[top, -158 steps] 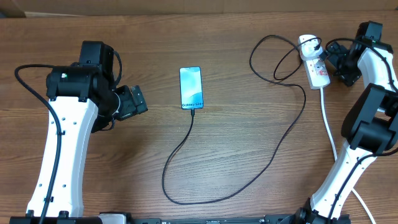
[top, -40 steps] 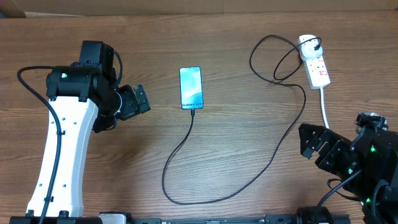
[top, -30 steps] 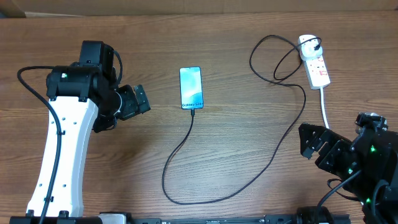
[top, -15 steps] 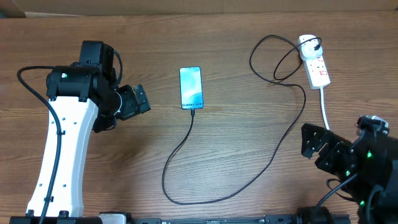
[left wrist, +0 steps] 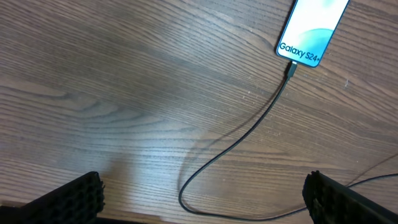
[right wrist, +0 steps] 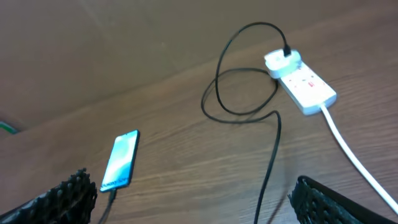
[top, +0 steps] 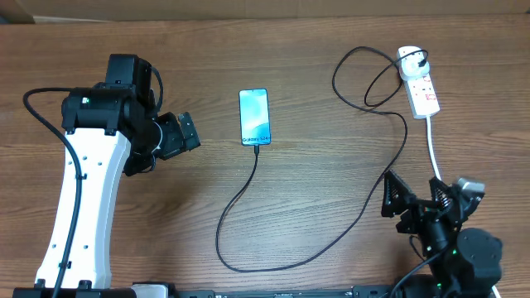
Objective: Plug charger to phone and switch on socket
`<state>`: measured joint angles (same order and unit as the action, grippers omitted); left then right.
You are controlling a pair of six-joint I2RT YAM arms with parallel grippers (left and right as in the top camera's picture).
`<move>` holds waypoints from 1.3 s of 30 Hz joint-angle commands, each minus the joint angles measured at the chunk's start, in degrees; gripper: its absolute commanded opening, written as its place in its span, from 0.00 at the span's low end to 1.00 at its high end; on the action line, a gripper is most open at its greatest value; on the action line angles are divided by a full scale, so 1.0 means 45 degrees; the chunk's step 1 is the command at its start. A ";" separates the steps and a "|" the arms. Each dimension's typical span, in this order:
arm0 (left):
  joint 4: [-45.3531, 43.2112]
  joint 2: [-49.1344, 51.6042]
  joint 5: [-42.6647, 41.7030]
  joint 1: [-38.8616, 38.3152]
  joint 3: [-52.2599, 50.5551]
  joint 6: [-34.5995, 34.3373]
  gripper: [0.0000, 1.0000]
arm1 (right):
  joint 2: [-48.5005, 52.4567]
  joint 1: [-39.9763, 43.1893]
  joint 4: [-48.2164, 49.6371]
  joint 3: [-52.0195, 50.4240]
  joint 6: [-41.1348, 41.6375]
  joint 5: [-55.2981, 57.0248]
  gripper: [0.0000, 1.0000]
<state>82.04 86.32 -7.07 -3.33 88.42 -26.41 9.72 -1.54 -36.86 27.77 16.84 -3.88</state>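
Wooden counter (top: pixel 315 99) carries the phone (top: pixel 255 117) mid-surface, with the charger (top: pixel 364 211) tip apparently seated in its lower edge and its plug in the socket (top: pixel 421 87) at far right. Left tool (top: pixel 184 135) and right tool (top: pixel 397 207) both gape, empty. We fear the right tool, high above the charger's slack, could snag it and yank the tip out.
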 commanded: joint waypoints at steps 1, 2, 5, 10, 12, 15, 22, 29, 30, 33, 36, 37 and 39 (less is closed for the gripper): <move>-0.0010 0.0029 -0.0044 0.0073 -0.0097 0.0248 0.99 | -0.1088 -0.0063 0.1399 -0.1452 -0.0529 -0.0049 1.00; -0.0005 0.0034 -0.0044 0.0068 -0.0097 0.0243 0.99 | -0.1307 -0.0063 0.1865 -0.1841 -0.0529 -0.0049 1.00; -0.0005 0.0029 -0.0044 0.0068 -0.0097 0.0248 1.00 | -0.1753 -0.0083 0.3249 -0.2827 -0.0525 -0.0058 1.00; -0.0010 0.0029 -0.0044 0.0073 -0.0097 0.0248 1.00 | -0.2132 -0.0243 0.5523 -0.4284 -0.0529 -0.0049 1.00; -0.0010 0.0029 -0.0044 0.0068 -0.0097 0.0248 1.00 | -0.2132 -0.0243 0.6290 -0.4716 -0.0525 -0.0058 1.00; -0.0005 0.0029 -0.0044 0.0073 -0.0097 0.0248 0.99 | -0.2132 -0.0243 0.7198 -0.5124 -0.0583 -0.0058 1.00; -0.0010 0.0029 -0.0049 0.0068 -0.0097 0.0248 1.00 | -0.2132 -0.0384 0.8179 -0.5600 -0.1812 -0.0073 1.00; -0.0010 0.0029 -0.0044 0.0068 -0.0097 0.0243 1.00 | -0.2132 -0.0393 0.8738 -0.6071 -0.2200 -0.0301 1.00; -0.0010 0.0029 -0.0044 0.0068 -0.0097 0.0248 1.00 | -0.2132 -0.0393 0.8714 -0.6071 -0.2317 -0.0301 1.00; -0.0010 0.0029 -0.0044 0.0073 -0.0097 0.0248 1.00 | -0.2132 -0.0393 0.8476 -0.6071 -0.2535 -0.0296 1.00; -0.0005 0.0029 -0.0044 0.0073 -0.0097 0.0243 1.00 | -0.2132 -0.0393 0.7572 -0.6076 -0.2710 -0.0316 1.00; -0.0010 0.0029 -0.0044 0.0073 -0.0097 0.0248 0.99 | -0.2132 -0.0393 0.7232 -0.6071 -0.2861 -0.0359 1.00; -0.0010 0.0029 -0.0044 0.0073 -0.0097 0.0243 1.00 | -0.2132 -0.0393 0.7208 -0.6071 -0.2890 -0.0321 1.00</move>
<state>82.02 86.32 -7.09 -3.33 88.42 -26.41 0.80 -2.98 -4.40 1.06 5.56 -4.91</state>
